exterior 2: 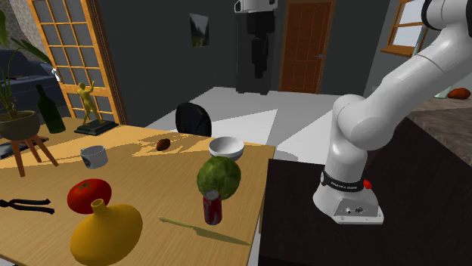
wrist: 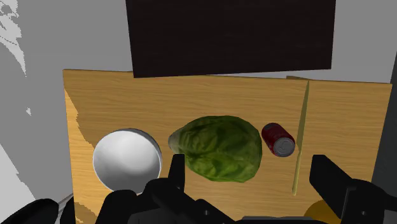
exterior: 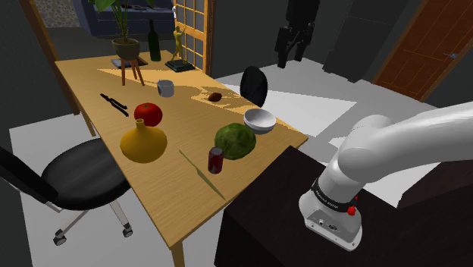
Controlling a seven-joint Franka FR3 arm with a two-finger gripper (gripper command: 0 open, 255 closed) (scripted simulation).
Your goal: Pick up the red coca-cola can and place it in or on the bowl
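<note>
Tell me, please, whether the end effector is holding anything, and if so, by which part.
Nothing is held. The end effector is open, well above the table, and the red can stands free beside the green leafy vegetable.

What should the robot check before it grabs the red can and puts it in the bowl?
1. Gripper open: ok.
2. Red can standing upright: ok.
3. Gripper down at the can: not ok, it hangs high above it.
4. Room around the can: cannot tell, the green cabbage sits very close beside it.
5. Bowl empty: ok.
6. Straight path from can to bowl: not ok, the cabbage lies between them, so the can would probably have to go over it.
</note>
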